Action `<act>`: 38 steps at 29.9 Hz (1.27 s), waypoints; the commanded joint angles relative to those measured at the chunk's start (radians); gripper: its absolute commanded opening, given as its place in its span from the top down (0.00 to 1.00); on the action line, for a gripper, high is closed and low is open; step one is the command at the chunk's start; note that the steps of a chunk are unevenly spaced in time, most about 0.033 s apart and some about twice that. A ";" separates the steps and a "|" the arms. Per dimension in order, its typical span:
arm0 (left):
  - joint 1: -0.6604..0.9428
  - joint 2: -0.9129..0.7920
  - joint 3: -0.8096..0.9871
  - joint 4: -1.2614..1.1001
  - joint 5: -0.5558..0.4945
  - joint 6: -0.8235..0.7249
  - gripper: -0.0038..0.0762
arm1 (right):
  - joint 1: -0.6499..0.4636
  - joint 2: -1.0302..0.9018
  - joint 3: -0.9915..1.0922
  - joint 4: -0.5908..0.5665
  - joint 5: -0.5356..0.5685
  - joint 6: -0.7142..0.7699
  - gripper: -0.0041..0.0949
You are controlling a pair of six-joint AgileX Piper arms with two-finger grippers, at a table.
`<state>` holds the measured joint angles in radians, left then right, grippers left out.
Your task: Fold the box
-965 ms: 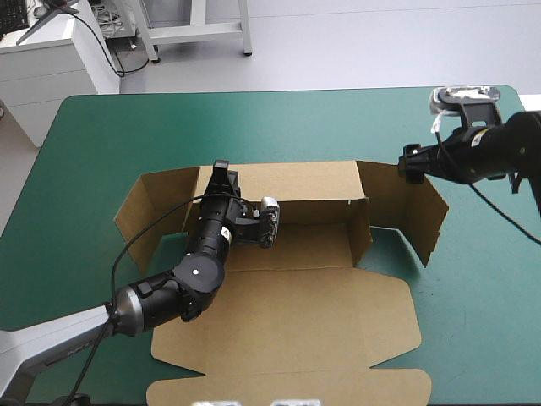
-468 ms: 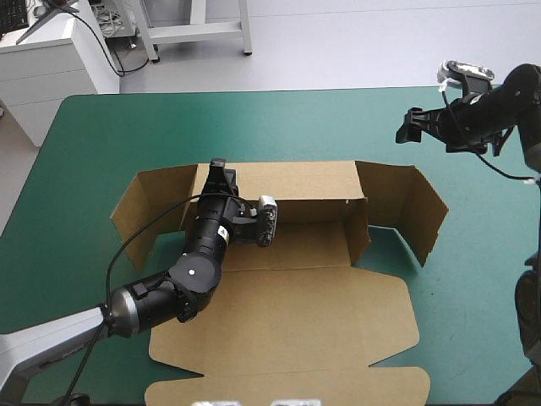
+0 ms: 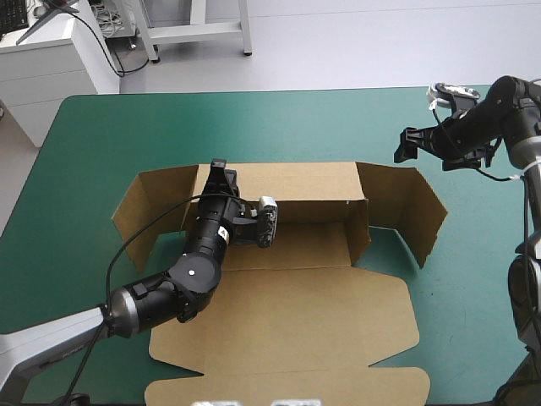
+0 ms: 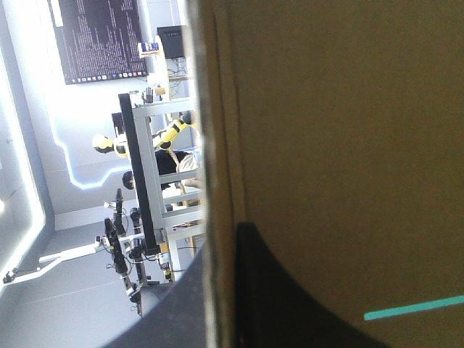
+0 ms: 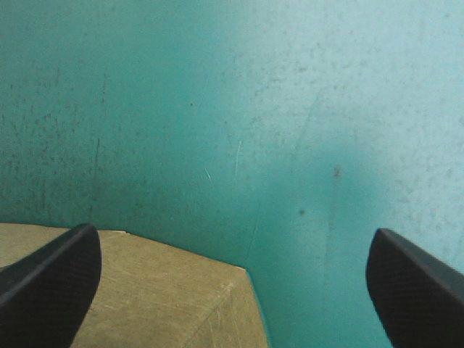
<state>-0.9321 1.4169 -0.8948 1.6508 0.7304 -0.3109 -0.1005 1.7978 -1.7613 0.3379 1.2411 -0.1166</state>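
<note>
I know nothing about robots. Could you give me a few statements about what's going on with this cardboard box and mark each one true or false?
1. The fingers of the left gripper clamp the back wall of the box. True.
2. The right gripper holds a flap. False: its fingers are open over the teal-green cover, grasping nothing.
3. The lid lies flat toward the table's near edge. True.
4. Both side flaps lie flat. False: the left flap and right flap stand raised.
</note>
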 commanded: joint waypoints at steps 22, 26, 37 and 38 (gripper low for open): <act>-0.005 -0.040 -0.026 0.054 0.022 -0.005 0.96 | -0.005 -0.347 0.439 0.072 -0.163 -0.099 0.09; -0.005 -0.040 -0.026 0.054 0.022 -0.005 0.96 | -0.005 -0.398 0.557 0.124 -0.225 -0.177 0.09; -0.005 -0.040 -0.026 0.054 0.021 -0.005 0.96 | -0.005 -0.432 0.720 0.385 -0.278 -0.525 0.09; -0.005 -0.040 -0.026 0.054 0.021 -0.005 0.96 | -0.005 -0.432 0.726 0.398 -0.269 -0.556 0.09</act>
<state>-0.9321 1.4169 -0.8929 1.6508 0.7223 -0.3100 -0.1005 1.4024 -1.0289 0.6421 0.9769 -0.5714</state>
